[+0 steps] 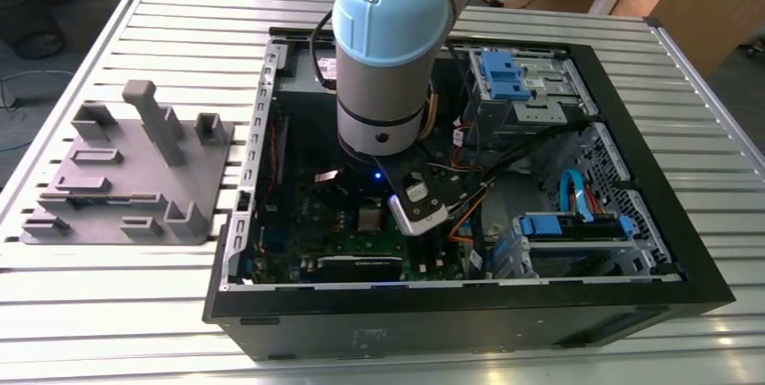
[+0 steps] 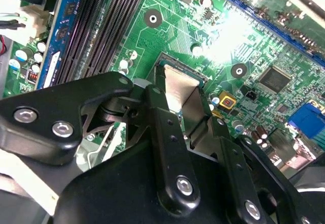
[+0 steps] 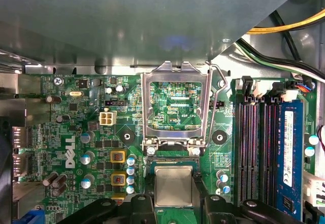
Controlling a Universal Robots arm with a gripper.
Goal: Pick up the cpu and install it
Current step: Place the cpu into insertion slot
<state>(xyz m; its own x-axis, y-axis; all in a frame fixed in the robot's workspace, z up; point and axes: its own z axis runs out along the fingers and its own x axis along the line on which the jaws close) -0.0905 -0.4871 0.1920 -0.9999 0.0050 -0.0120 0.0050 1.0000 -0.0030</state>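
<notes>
The gripper (image 3: pixel 173 179) is clamped on the cpu (image 3: pixel 173 187), holding it flat over the socket, just beside the raised socket frame (image 3: pixel 148 107). I judge this the install step. Seating calls for level, square alignment.

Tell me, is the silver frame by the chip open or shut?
Open: the socket frame is swung back clear of the cpu, with green board showing through its hollow middle.
</notes>
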